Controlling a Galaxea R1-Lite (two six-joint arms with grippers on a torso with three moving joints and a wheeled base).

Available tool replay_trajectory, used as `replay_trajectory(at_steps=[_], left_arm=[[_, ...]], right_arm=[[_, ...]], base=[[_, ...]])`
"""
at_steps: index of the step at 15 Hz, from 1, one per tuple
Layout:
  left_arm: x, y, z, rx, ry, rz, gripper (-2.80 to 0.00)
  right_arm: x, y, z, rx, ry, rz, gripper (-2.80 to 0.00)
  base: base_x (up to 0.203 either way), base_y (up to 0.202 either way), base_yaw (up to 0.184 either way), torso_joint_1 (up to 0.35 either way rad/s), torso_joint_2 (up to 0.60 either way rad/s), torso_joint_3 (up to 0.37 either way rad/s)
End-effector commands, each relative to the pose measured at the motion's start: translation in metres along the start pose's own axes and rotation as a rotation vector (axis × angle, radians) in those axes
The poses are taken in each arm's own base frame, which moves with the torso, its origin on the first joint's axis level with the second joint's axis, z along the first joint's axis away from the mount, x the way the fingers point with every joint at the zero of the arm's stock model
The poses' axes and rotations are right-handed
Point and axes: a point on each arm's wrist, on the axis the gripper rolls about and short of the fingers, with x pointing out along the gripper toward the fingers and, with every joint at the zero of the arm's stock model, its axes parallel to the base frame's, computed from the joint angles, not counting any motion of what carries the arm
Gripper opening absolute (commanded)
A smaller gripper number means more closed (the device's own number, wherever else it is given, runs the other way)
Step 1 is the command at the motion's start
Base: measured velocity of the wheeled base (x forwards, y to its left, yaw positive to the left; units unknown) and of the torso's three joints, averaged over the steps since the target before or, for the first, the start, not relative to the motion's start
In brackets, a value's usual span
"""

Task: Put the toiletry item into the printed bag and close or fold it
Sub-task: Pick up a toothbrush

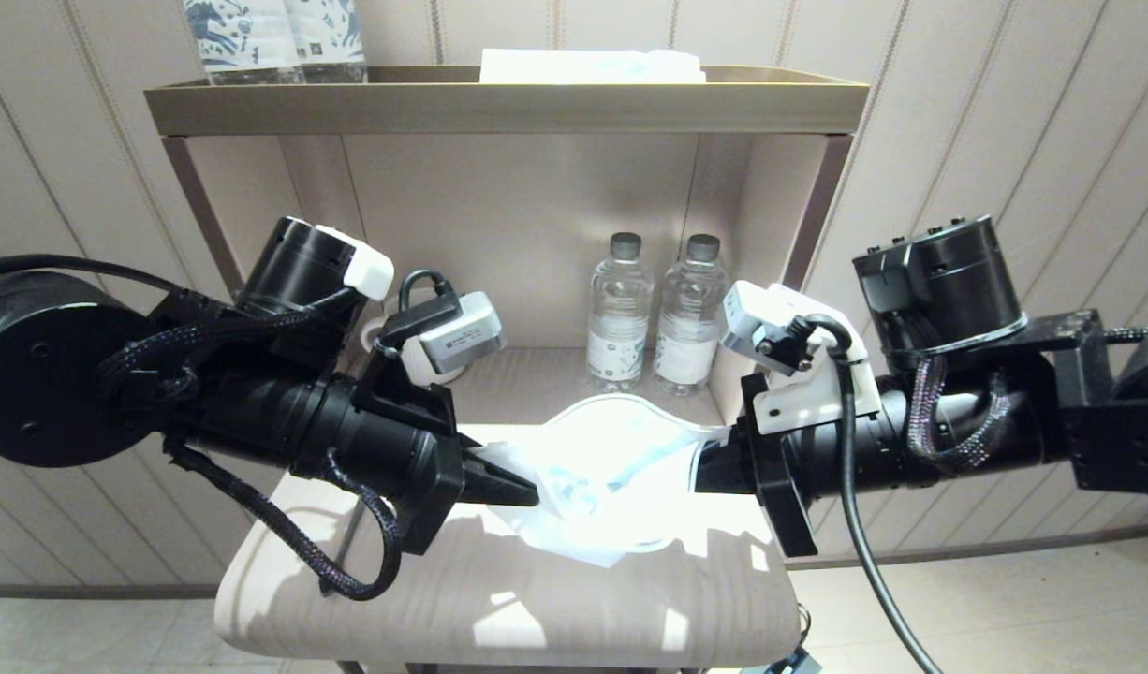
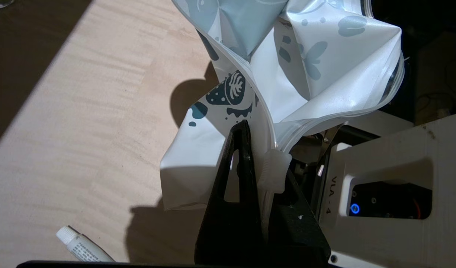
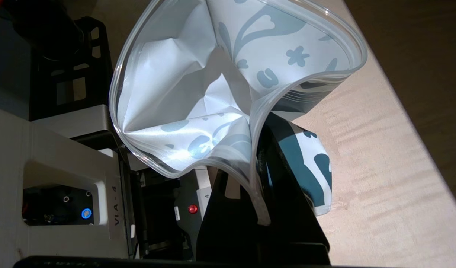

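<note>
The printed bag [image 1: 604,477], a white crinkly pouch with teal leaf print, hangs between my two grippers above the pale table [image 1: 499,608], its mouth gaping open. My left gripper [image 1: 527,491] is shut on the bag's left end, beside the white zip slider [image 2: 274,171]. My right gripper [image 1: 700,463] is shut on the right end of the zip rim [image 3: 250,163]. In the right wrist view the bag's inside [image 3: 198,85] looks empty. The toothbrush is out of view in every frame.
Two water bottles [image 1: 656,314] stand at the back of the open shelf unit [image 1: 499,103]. A white mug [image 1: 387,342] sits behind my left arm. A small white tube [image 2: 83,247] lies on the table under my left gripper.
</note>
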Motion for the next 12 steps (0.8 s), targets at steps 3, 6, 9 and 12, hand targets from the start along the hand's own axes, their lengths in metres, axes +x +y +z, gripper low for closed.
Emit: replay_trajectory(at_steps=[3, 6, 9, 12], left_arm=[[-0.016, -0.003, 0.0, -0.014, -0.019, 0.029, -2.8], [-0.018, -0.003, -0.005, -0.034, -0.015, 0.035, -2.8], [-0.017, -0.002, -0.006, -0.024, -0.02, 0.045, 0.0], [-0.019, -0.004, -0.009, -0.025, -0.014, 0.046, 0.0]], right_arm=[[-0.001, -0.001, 0.0, -0.001, -0.001, 0.0, -2.8], [-0.001, 0.0, 0.0, -0.001, -0.001, 0.0, -2.8], [-0.001, 0.0, 0.0, -0.002, -0.001, 0.0, -2.8], [-0.002, -0.001, 0.0, -0.003, -0.004, -0.004, -2.8]], base=[[0.0, 0.0, 0.0, 0.0, 0.0, 0.0], [0.0, 0.0, 0.0, 0.0, 0.0, 0.0], [0.0, 0.0, 0.0, 0.0, 0.0, 0.0], [0.0, 0.0, 0.0, 0.0, 0.0, 0.0]])
